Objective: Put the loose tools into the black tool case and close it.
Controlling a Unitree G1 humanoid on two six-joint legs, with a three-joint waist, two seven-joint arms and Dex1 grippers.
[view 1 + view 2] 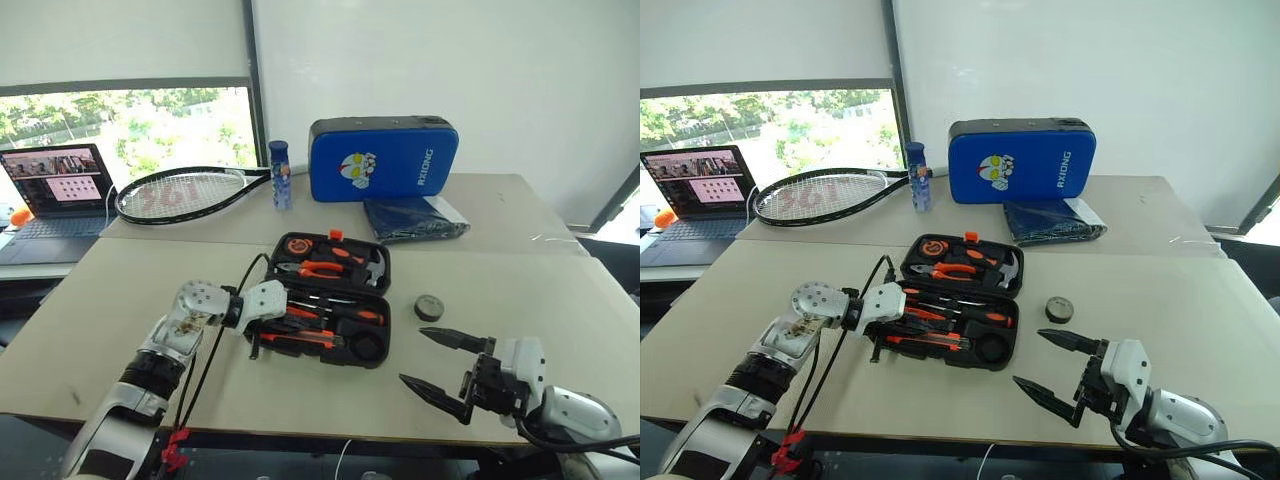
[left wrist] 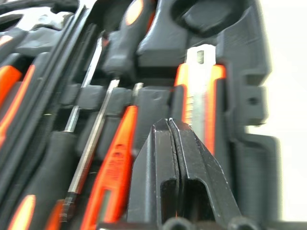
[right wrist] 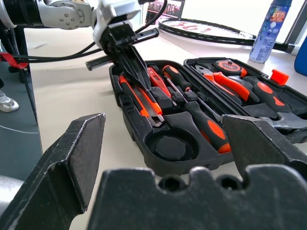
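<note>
The black tool case (image 1: 375, 352) lies open in the middle of the table, lid half toward the far side. Its near tray holds an orange-black utility knife (image 2: 199, 96), a slim orange tool (image 2: 112, 177) and two screwdrivers (image 3: 204, 122) in their slots. My left gripper (image 1: 300, 321) hovers over the left end of that tray, shut with nothing between its fingers (image 2: 192, 163). A small black tape roll (image 1: 429, 307) sits on the table just right of the case. My right gripper (image 1: 411, 356) stands open near the table's front right, holding nothing and pointing toward the case.
Along the far side lie a black racket (image 1: 185, 192), a blue bottle (image 1: 280, 175), an upright blue padded bag (image 1: 382, 158) and a dark folded packet (image 1: 415, 217). A laptop (image 1: 55, 190) sits on a side table at far left. The round slot (image 3: 169, 146) in the near tray is vacant.
</note>
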